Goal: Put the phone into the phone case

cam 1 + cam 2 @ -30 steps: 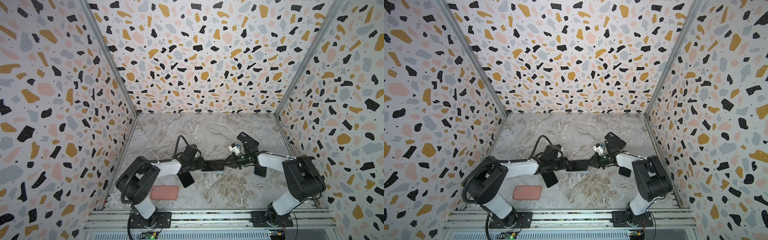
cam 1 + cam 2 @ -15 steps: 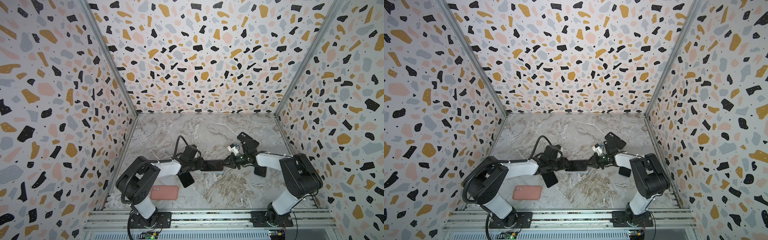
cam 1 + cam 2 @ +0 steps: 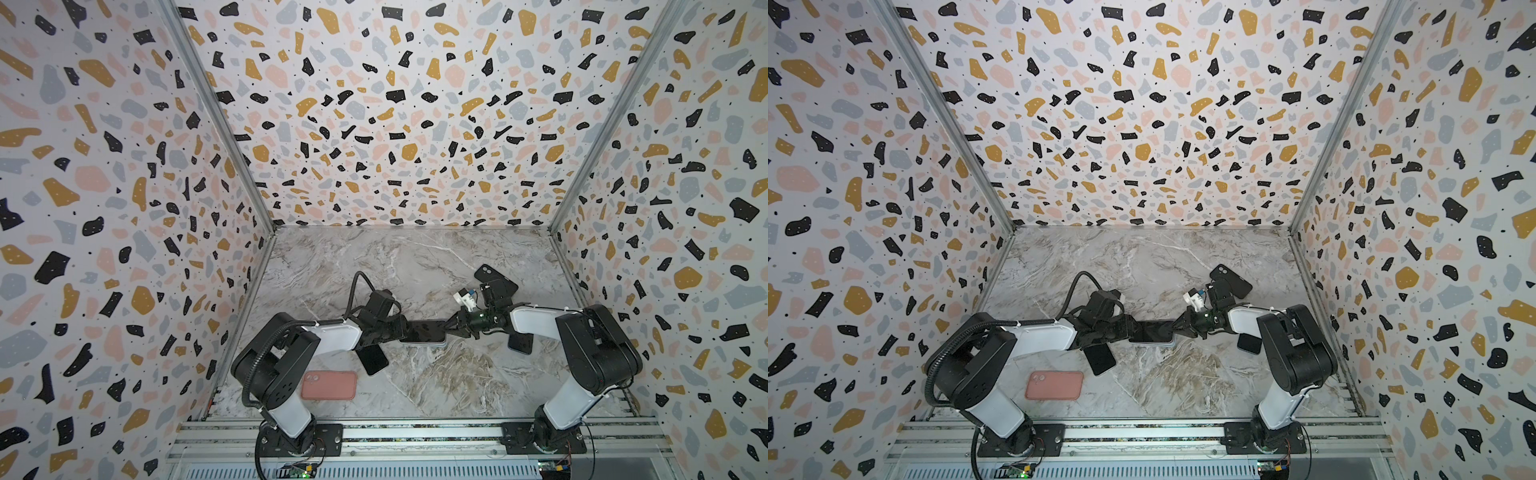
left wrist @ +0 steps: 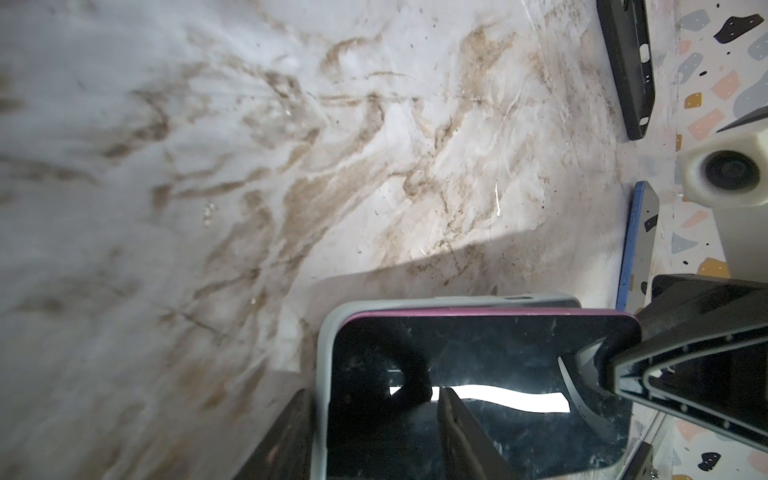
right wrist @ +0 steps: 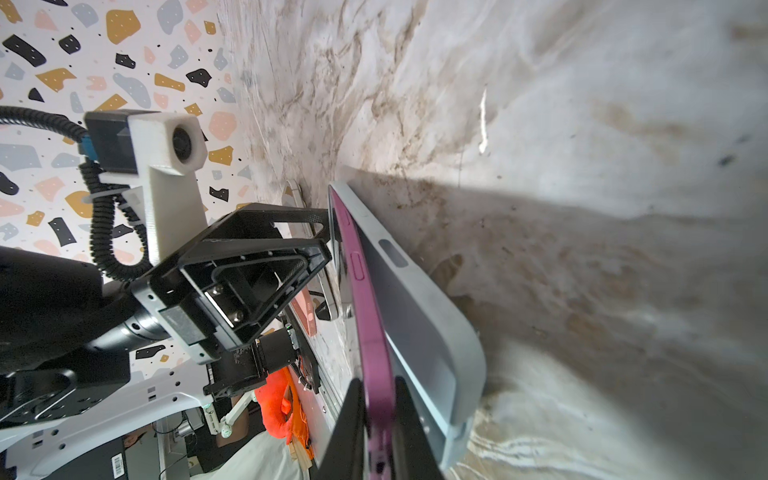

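My right end effector (image 3: 452, 328) is clamped on the phone (image 3: 424, 330), its two fingers (image 5: 411, 432) pinching the purple edge at one short end. That end is raised out of the pale grey case (image 5: 436, 332), and the opposite end sits down inside the case's rim. My left end effector (image 3: 401, 331) is at that opposite end with its fingers apart, astride the case's end wall. One finger (image 4: 286, 436) is outside the wall and the other lies on the dark screen.

Phone and case lie in the middle of the desk (image 3: 415, 257), between my two arms and somewhat nearer the front edge than the back. A pink case (image 3: 329, 385) lies flat near the front left corner. A dark phone (image 3: 374, 359) lies just beside my left arm, and a blue-edged phone (image 3: 520, 343) lies partly under my right forearm. A black case (image 3: 494, 279) lies behind my right wrist, toward the right edge.
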Available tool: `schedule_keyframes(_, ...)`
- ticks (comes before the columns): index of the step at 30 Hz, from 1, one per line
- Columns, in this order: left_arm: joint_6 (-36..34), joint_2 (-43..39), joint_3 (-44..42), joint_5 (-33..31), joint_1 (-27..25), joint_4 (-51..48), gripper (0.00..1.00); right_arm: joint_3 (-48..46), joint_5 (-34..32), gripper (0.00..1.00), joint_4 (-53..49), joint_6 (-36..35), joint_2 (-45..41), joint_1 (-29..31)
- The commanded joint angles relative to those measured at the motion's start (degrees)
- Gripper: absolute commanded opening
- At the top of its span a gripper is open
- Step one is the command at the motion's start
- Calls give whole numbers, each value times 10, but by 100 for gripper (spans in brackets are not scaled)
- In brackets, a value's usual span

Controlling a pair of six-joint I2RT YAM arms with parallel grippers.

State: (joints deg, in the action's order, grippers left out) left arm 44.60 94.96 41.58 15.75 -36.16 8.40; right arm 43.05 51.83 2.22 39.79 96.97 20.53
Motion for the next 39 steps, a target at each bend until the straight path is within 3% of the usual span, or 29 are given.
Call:
schedule_keyframes(1,10,5,-12,26,-12,43,48,-21,-65,0,-31,11,27,27)
schedule_keyframes(17,12,-7,-28,19,-15,52,48,-28,-111,0,-35,9,11,43)
schedule_keyframes(39,2,-11,-24,7,-15,37,48,-14,-146,38,-73,-16,-18,50)
